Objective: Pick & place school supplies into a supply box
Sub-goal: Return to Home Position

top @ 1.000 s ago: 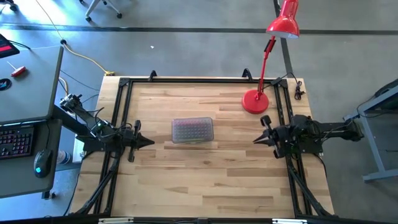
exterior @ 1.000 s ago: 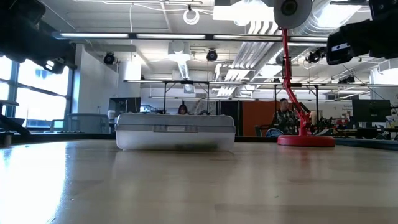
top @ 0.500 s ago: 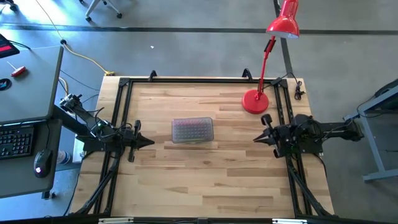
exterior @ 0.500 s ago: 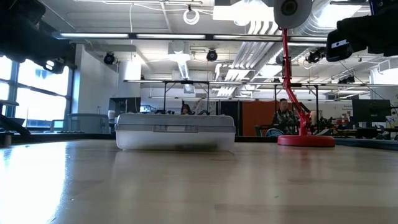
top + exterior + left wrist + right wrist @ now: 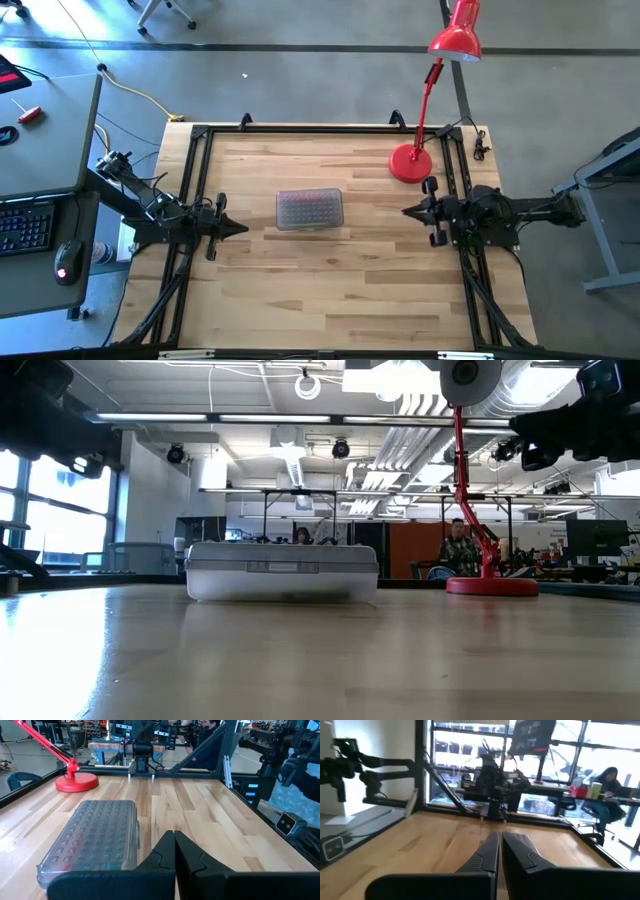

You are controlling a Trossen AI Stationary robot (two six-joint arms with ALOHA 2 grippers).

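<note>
The supply box [image 5: 309, 210] stands flat on the middle of the table with its ribbed greyish lid on; it also shows in the low view [image 5: 282, 572] and the left wrist view [image 5: 92, 840]. Faint pink and red shapes show through the lid. No loose pencils, pens, markers or scissors show anywhere on the table. My left gripper [image 5: 243, 228] [image 5: 174, 834] hovers shut at the table's left side, pointing at the box's near left corner. My right gripper [image 5: 404, 211] [image 5: 500, 836] is shut at the table's right side and points toward the box, well apart from it.
A red desk lamp stands on its round base [image 5: 410, 163] near the far right corner, its head leaning beyond the table's far edge. Black frame rails [image 5: 193, 190] run along the left, right and far sides. Bare wood lies in front of the box, toward the near edge.
My right gripper has moved a little toward the table's left and far edge, nearer the box, and has turned slightly. The left arm and the box have kept still.
</note>
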